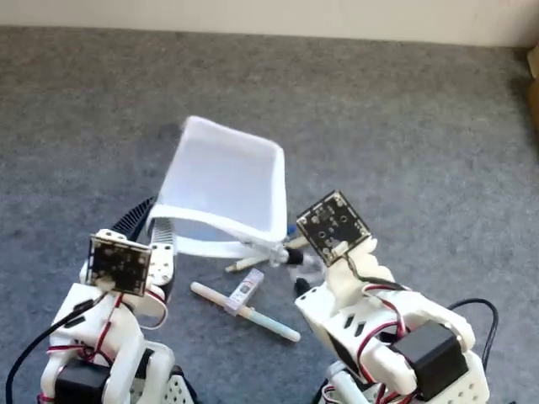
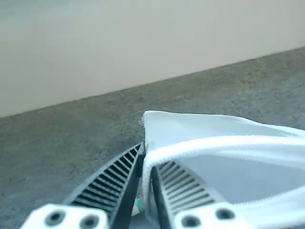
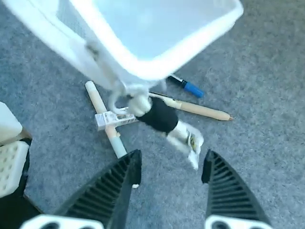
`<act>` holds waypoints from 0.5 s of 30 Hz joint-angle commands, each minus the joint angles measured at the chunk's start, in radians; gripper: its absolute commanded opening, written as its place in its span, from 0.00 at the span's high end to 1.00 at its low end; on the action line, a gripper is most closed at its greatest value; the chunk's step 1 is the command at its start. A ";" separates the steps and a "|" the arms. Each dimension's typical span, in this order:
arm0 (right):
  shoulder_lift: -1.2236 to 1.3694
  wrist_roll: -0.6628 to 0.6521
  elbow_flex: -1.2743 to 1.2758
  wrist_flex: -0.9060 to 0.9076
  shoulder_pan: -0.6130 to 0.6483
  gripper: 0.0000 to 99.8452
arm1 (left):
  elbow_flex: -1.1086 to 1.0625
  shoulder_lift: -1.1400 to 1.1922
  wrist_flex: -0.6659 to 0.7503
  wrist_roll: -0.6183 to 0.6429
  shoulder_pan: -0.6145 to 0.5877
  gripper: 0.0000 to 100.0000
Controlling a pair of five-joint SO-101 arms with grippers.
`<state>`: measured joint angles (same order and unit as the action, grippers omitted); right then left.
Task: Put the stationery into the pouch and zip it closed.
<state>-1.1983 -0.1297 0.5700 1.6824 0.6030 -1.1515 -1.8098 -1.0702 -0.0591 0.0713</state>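
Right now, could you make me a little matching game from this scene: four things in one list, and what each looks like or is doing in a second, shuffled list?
Things:
1. pouch
2. left gripper
3. right gripper
4. cream pen

States:
a. open, holding nothing
b. white, mouth open
c. lying on the floor, crossed by a small white box
d. shut on the pouch's rim

Pairs: 1-b, 2-d, 3-a, 4-c.
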 commanded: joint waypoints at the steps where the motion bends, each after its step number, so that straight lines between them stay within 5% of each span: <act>1: -0.007 0.009 -0.005 -0.064 -0.113 0.81 | 0.088 -0.008 0.000 -0.009 -0.039 0.99; 5: -0.005 0.009 0.025 -0.119 -0.217 0.81 | 0.110 0.025 0.000 -0.009 -0.039 0.99; 15: -0.004 0.011 0.199 -0.328 -0.229 0.81 | 0.384 0.501 -0.052 -0.008 -0.039 0.99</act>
<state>-1.1891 -0.1297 0.7526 1.4308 0.3851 -0.9337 -1.4860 -1.0963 -0.0591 0.0422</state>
